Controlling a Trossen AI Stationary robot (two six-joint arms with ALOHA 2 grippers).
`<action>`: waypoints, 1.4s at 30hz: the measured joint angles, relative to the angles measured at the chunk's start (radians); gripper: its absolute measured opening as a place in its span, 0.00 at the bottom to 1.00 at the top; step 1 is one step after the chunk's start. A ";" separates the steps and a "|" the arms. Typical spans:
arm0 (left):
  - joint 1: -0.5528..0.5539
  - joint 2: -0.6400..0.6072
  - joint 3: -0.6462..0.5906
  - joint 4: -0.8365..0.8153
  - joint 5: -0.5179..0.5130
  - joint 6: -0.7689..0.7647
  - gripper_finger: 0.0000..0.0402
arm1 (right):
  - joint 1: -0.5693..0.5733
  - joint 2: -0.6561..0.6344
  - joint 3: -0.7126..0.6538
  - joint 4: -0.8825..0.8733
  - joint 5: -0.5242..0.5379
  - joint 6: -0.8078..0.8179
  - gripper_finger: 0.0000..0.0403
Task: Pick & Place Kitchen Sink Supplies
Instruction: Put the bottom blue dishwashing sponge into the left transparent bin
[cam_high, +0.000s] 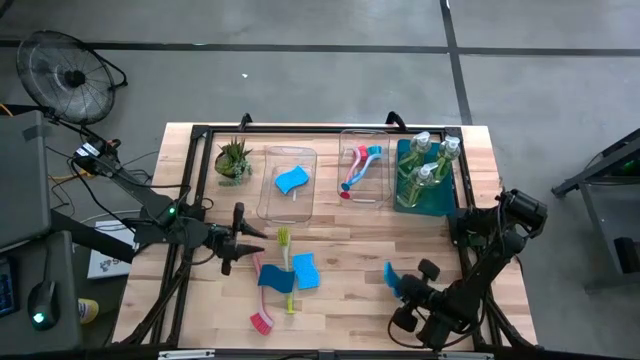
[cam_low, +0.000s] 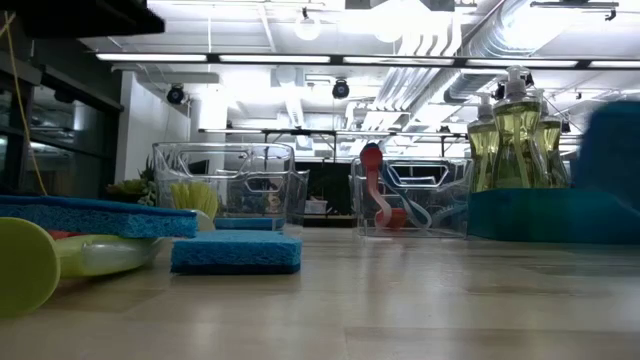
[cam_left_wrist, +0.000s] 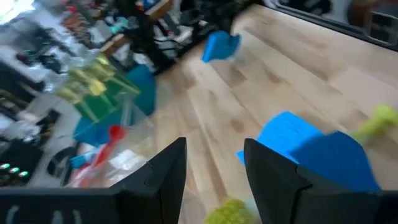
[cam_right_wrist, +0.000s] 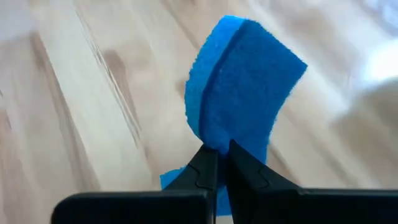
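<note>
**A:** Right, over on the near right side of the desk (cam_high: 350, 255), the right arm is folded low, elbow out toward the desk's right edge, forearm reaching back toward the middle. Its right gripper (cam_right_wrist: 216, 155) is pinched together on a blue sponge (cam_right_wrist: 239, 81), holding it by one edge so it stands up and curls over.

**B:** And that sponge is off the wood, isn't it? From above you see it at the gripper tip (cam_high: 392, 278), near the front right of the desk.

**A:** Looks lifted, yes. Across the way, the left arm stretches in from the left edge, nearly level, with the left gripper (cam_high: 243, 250) pointing at the pile in the front middle. Fingers (cam_left_wrist: 163, 177) stand apart, nothing between them.

**B:** Just beside it lie two more blue sponges (cam_high: 305, 270), a yellow-green brush (cam_high: 286, 262) and a red brush (cam_high: 262, 318), all overlapping on the desk.

**A:** At the back, a clear bin (cam_high: 268, 200) holds another sponge (cam_high: 291, 180), the next clear bin (cam_high: 383, 190) holds a red and a teal brush (cam_high: 358, 168), and the teal bin (cam_high: 432, 203) carries the soap bottles (cam_high: 428, 160).

**B:** A small potted plant (cam_high: 234, 160) sits at the back left.
</note>
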 joint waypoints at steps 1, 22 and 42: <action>0.000 0.000 0.000 0.014 -0.007 0.000 0.39 | 0.000 0.000 0.000 0.005 0.035 -0.030 0.01; 0.012 0.233 0.000 0.543 0.003 0.231 0.39 | -0.066 -0.002 0.002 0.249 0.602 -0.564 0.01; 0.525 0.367 0.000 0.701 0.842 -0.028 0.39 | -0.447 -0.106 0.001 0.947 -0.043 -1.606 0.01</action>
